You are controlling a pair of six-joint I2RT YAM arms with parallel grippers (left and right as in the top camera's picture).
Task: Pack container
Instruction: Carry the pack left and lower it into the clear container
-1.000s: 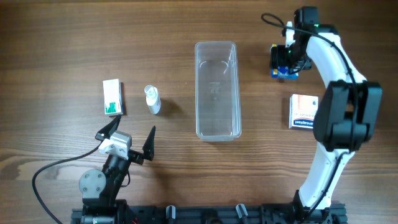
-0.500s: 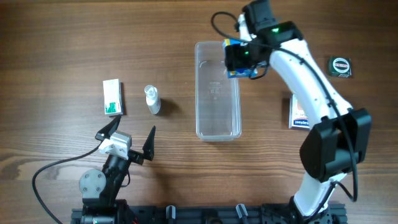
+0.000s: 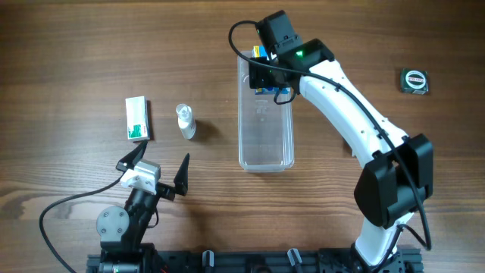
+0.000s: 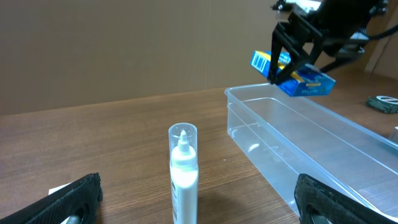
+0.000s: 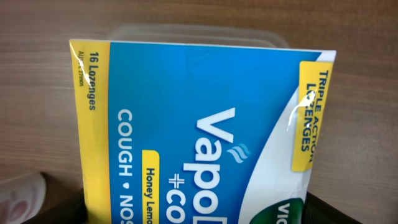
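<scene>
The clear plastic container (image 3: pixel 265 144) lies lengthwise in the table's middle; it also shows in the left wrist view (image 4: pixel 323 149). My right gripper (image 3: pixel 270 82) is shut on a blue and yellow lozenge box (image 5: pixel 199 130) and holds it above the container's far end; the box also shows in the left wrist view (image 4: pixel 297 73). My left gripper (image 3: pixel 155 168) is open and empty near the front left. A small white bottle with a clear cap (image 3: pixel 186 121) stands between its fingers' line of sight (image 4: pixel 183 171), well ahead of them.
A white and green box (image 3: pixel 137 119) lies at the left. A square dark green box lies at the far right. The white and orange box at the right is mostly hidden behind my right arm.
My right arm has swung left with the lozenge box, from the right side of the table to above the container's far end. The left arm has not moved.
</scene>
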